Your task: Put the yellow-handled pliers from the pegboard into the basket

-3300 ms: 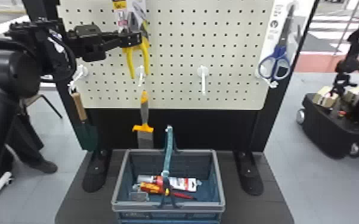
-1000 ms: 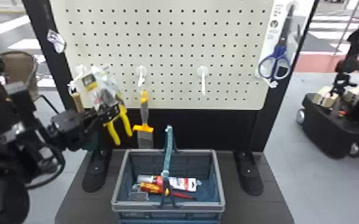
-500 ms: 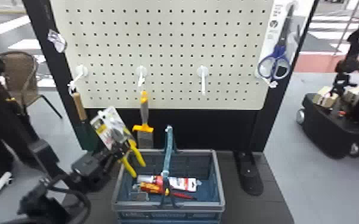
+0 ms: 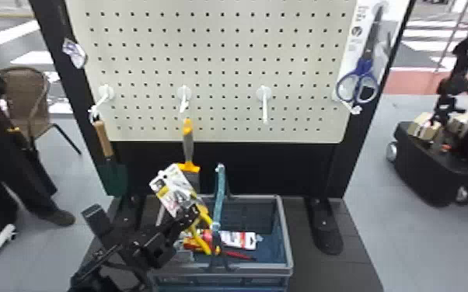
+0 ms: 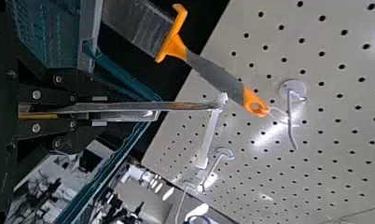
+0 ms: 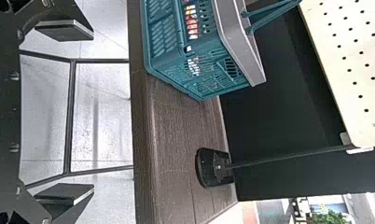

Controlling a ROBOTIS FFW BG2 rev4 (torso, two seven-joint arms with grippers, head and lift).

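In the head view my left gripper [image 4: 190, 217] is shut on the yellow-handled pliers [image 4: 202, 237], whose packaging card [image 4: 175, 190] tilts up to the left. They are over the left part of the basket [image 4: 287, 248], beside its raised handle. In the left wrist view the gripper [image 5: 87, 111] pinches the pliers' card [image 5: 176, 106], seen edge-on. In the right wrist view my right gripper [image 6: 66, 119] stands open, fingers far apart, with the basket [image 6: 241, 42] beyond it.
A brush [image 4: 188, 155] hangs just behind the basket, a trowel [image 4: 107, 159] at the left and scissors [image 4: 361, 77] at the right of the pegboard [image 4: 225, 46]. Inside the basket lie a red-handled tool [image 4: 237, 254] and a white-and-red package [image 4: 241, 239]. The basket's handle [image 4: 220, 194] stands upright.
My left gripper has taken the pliers off the pegboard, then carried them down and right to the basket's left part. The basket has not moved.
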